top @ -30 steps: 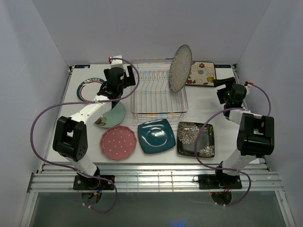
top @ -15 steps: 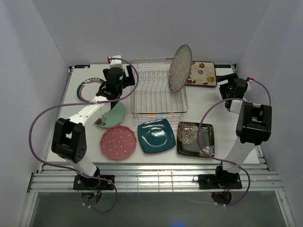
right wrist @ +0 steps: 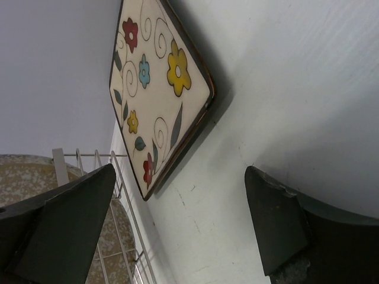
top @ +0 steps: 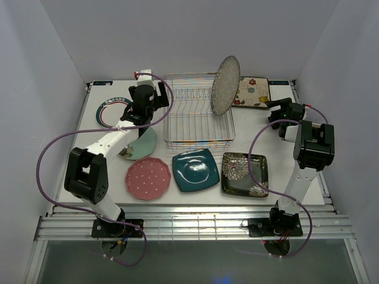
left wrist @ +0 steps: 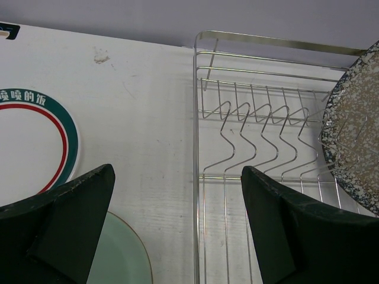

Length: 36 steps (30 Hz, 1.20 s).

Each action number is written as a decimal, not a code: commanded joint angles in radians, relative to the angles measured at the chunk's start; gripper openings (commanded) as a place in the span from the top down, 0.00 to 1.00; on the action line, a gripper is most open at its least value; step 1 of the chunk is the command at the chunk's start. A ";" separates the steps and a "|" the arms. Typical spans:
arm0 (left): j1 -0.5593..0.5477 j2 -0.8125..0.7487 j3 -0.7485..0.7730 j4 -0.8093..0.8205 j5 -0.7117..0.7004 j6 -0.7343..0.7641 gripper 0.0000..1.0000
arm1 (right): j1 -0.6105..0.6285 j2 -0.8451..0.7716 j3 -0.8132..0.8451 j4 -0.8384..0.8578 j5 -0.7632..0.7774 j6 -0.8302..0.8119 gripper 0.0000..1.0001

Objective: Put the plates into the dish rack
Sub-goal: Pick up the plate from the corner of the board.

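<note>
Step in hand, as judged: fetching the second plate. The speckled grey plate [top: 226, 84] stands on edge at the right end of the dish rack [top: 198, 127].

Right gripper [right wrist: 177, 177]: jaws spread wide, nothing between them. It is near the cream floral plate [right wrist: 160, 89] but not touching it. That plate lies on the table [top: 115, 92] at the back right, just beside the rack.

Left gripper [left wrist: 177, 174]: jaws likewise spread and empty, over the rack's left edge. The white teal-rimmed plate [left wrist: 35, 142] and mint plate [left wrist: 118, 254] lie to its left.

The pink plate [top: 148, 177], teal plate [top: 196, 170] and black floral plate [top: 245, 174] lie in a row in front of the rack.

Next move, probably: the right arm works one finger under the cream plate's near rim and pinches it. It then tips the plate upright and slots it between prongs beside the grey one.
</note>
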 commanded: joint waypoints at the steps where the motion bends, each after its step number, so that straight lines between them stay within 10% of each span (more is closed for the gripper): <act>1: 0.003 -0.035 -0.006 0.021 -0.016 -0.006 0.02 | -0.002 0.034 0.047 0.048 0.003 0.014 0.05; 36: 0.003 -0.012 -0.009 0.039 -0.057 0.000 0.02 | 0.016 0.202 0.300 -0.083 0.044 0.069 0.00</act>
